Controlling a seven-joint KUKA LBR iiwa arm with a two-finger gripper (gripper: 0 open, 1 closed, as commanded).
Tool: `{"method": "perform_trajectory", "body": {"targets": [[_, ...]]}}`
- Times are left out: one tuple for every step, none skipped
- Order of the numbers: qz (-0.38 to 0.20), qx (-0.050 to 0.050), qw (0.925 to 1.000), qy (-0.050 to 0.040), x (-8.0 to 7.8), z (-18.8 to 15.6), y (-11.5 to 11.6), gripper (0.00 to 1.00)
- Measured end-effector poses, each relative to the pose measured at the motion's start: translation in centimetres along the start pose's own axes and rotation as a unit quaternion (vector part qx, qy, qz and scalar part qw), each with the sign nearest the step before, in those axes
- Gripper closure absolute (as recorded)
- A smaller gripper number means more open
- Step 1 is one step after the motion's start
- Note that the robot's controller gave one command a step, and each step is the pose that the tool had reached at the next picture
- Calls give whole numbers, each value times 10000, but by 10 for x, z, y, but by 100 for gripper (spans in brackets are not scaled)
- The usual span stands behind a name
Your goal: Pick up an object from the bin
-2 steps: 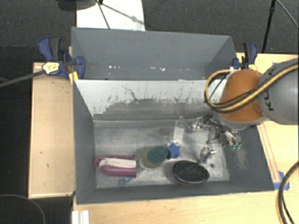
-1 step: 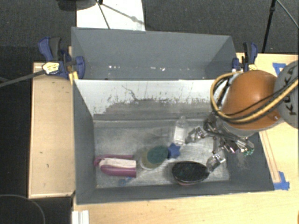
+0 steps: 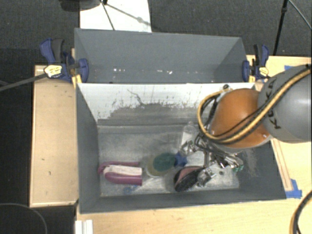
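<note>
My gripper [image 3: 208, 172] was low in the grey metal bin [image 3: 131, 140], near the front wall and toward the right side of the floor. I could not tell if it was open or shut, because my round orange cover [image 3: 238, 117] and my black and yellow cables [image 3: 229, 139] hung over it.

Just beside my gripper, on its left, lay a dark oval thing with a reddish edge [image 3: 184, 179]. It looked like it was touching my gripper, but I could not see if it was held. It lay flat on the floor, close to the front wall.

A bit farther left and a little back was a small blue piece [image 3: 181, 159]. Next to that lay a dark green round thing with a pale rim [image 3: 162, 163], touching or almost touching the blue piece.

On my other side, to the right, was a tiny green bit [image 3: 239, 168].

Well apart, over by the left wall, lay a long purple and white thing [image 3: 122, 173] on its side.
</note>
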State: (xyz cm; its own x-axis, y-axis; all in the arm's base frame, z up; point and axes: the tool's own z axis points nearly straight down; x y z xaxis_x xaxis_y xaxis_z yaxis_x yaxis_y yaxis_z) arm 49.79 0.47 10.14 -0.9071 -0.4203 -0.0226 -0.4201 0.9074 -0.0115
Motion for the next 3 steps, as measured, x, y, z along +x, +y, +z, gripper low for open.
{"method": "perform_trajectory", "body": {"targets": [[-36, -14, 10000, 12, -1, 0, 2, 100], [596, -32, 9982, 60, -12, -133, -1, 100], [586, -48, 9982, 107, -11, -129, 0, 0]]}}
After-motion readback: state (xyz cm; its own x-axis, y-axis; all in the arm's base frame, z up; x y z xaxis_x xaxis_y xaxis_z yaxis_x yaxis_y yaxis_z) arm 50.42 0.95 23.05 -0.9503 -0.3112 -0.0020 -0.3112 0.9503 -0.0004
